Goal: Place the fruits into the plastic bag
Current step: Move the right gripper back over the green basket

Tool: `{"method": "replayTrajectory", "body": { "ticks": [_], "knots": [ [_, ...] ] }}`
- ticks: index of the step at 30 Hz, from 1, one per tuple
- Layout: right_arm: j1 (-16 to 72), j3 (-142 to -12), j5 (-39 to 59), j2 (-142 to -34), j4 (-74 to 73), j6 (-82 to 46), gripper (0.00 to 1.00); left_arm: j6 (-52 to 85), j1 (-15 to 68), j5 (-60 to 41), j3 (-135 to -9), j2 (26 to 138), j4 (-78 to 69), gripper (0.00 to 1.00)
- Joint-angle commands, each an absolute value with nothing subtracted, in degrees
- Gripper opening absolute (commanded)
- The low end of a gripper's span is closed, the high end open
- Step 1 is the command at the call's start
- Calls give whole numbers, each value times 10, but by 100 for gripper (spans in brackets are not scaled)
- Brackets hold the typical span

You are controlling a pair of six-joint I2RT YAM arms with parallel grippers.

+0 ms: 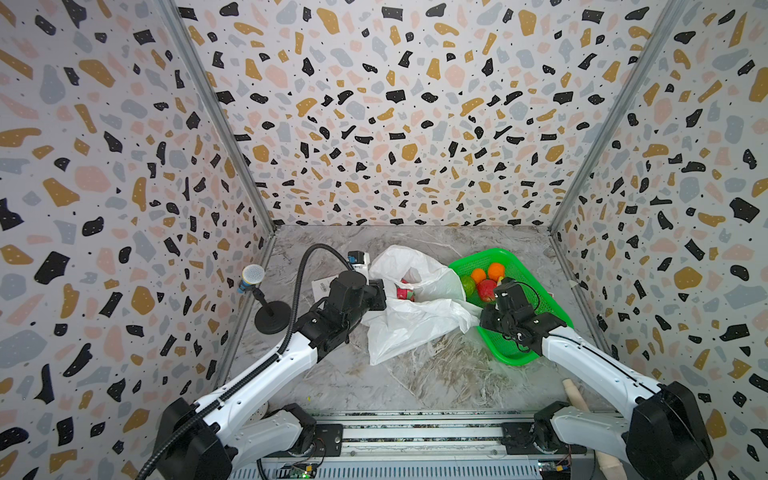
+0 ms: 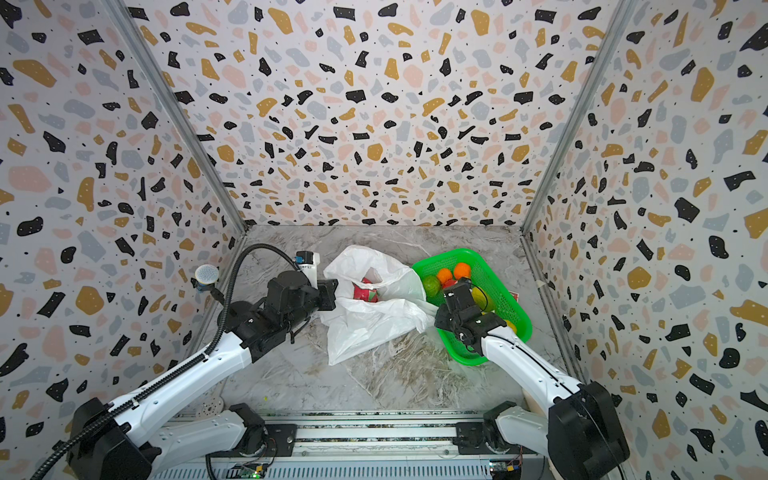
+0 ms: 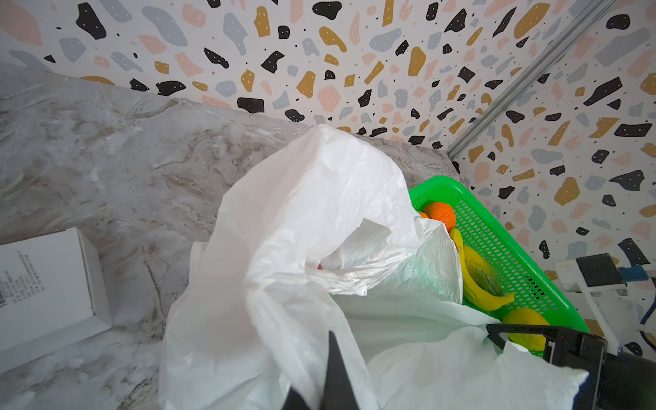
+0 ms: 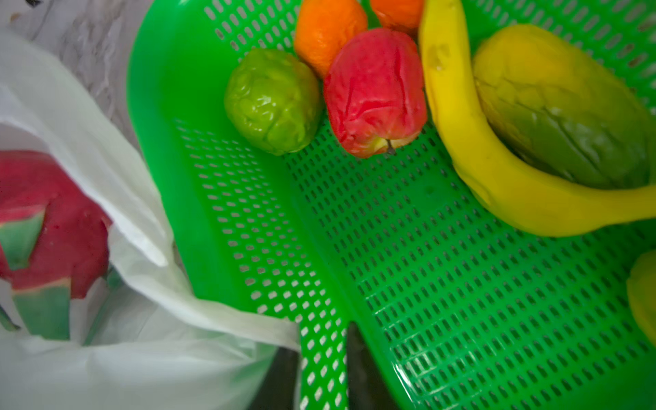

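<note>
One white box (image 3: 46,284) near plastic bag (image 3: 301,220), print illegible.

seemingly clear room in tray (image 4: 461,284) beside banana (image 4: 497,191)

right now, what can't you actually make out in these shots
- Dragon fruit: in both top views, mostly wrapped by the plastic bag.
- One left gripper fingertip: left wrist view, buried in bag folds.
- Yellow round fruit: right wrist view, cut off by the frame edge; in both top views, mostly under the right arm.
- White box print: left wrist view, too small to read.
- Second orange: right wrist view, cut off by the frame edge.
</note>
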State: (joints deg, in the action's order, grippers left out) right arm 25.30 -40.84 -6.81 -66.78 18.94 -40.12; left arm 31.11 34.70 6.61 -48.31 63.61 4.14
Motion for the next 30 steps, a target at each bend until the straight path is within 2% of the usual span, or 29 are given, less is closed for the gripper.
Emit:
{"method": "replayTrajectory", "body": {
  "ticks": [1, 4, 13, 18, 23, 30],
  "knots": [
    [248, -404, -50, -643, 177, -413, 55, 310, 344, 41, -470, 633, 0, 0],
    [251, -414, -41, -620, 154, -393, 62, 305, 344, 9, -460, 638, -10, 0],
    [317, -468, -137, -584, 106, -310, 64, 288, 344, -11, -449, 640, 5, 0],
    [321, -493, -83, -622, 69, -260, 64, 289, 345, -19, -448, 643, 5, 0],
    [329, -554, 25, -711, 81, -210, 63, 290, 345, -16, -450, 644, 5, 0],
    [432, -560, 69, -785, 163, -137, 62, 287, 345, -11, -454, 647, 3, 0]
  ]
}}
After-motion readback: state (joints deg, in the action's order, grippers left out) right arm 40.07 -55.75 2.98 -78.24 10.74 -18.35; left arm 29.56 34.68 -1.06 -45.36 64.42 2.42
